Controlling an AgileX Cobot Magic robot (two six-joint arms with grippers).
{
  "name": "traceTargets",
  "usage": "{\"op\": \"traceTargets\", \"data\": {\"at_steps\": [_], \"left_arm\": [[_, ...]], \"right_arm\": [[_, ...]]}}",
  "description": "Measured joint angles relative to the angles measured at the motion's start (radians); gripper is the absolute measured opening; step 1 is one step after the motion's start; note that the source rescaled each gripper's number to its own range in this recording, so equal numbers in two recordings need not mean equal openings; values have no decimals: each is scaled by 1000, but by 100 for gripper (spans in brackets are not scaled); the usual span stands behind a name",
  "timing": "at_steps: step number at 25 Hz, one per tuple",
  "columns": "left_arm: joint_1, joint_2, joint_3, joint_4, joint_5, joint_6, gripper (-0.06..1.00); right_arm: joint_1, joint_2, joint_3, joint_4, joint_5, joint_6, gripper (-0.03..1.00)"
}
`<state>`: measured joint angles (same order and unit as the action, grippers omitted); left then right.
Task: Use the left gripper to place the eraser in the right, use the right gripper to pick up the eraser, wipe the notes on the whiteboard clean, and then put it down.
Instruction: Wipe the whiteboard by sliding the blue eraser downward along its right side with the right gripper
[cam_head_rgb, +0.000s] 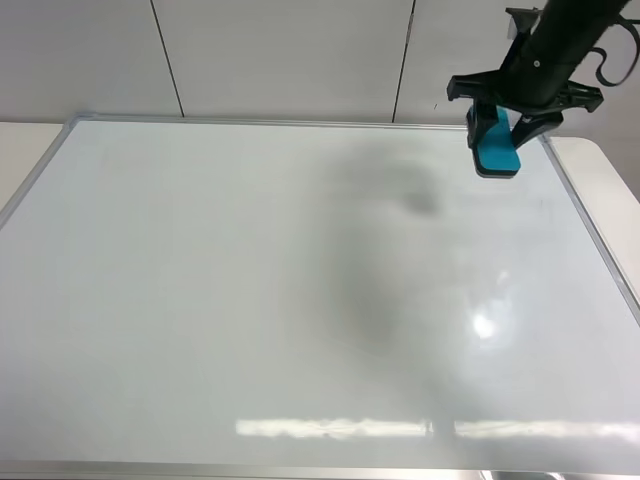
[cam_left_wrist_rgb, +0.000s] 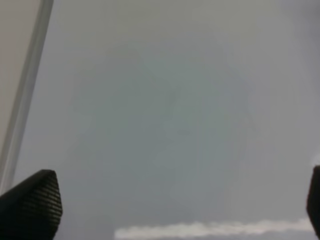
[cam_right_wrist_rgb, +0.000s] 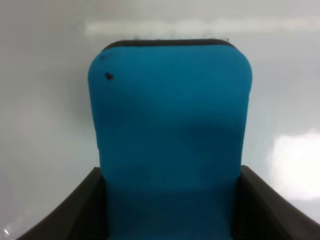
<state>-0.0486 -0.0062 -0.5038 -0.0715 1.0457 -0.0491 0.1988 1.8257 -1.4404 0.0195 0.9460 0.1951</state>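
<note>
Over the far right corner of the glossy silver-framed whiteboard (cam_head_rgb: 250, 300), my right fingers (cam_right_wrist_rgb: 265, 210) clamp the teal-blue oblong eraser (cam_head_rgb: 495, 150), left fingers (cam_left_wrist_rgb: 30, 205) wide; wiping looks done: lower, release.

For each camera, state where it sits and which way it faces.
Exterior high: mounted above, looking down on the whiteboard; right gripper shows.
Left wrist: behind the open left gripper, which shows, facing the whiteboard.
Right wrist: behind the right gripper, which shows, facing the eraser it grips.
Shared: exterior and right wrist show the eraser.
</note>
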Motion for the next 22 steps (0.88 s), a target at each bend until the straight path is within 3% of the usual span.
{"op": "traceTargets", "data": {"at_steps": [3, 9, 14, 22], "left_arm": [[0, 0, 0, 0, 0, 0, 100], [0, 0, 0, 0, 0, 0, 100], [0, 0, 0, 0, 0, 0, 100], [0, 0, 0, 0, 0, 0, 100]], "right_arm": [[0, -128, 216, 30, -105, 3, 4], [0, -226, 513, 44, -126, 46, 4], [5, -228, 592, 6, -186, 112, 4], [41, -230, 596, -29, -212, 156, 4]]}}
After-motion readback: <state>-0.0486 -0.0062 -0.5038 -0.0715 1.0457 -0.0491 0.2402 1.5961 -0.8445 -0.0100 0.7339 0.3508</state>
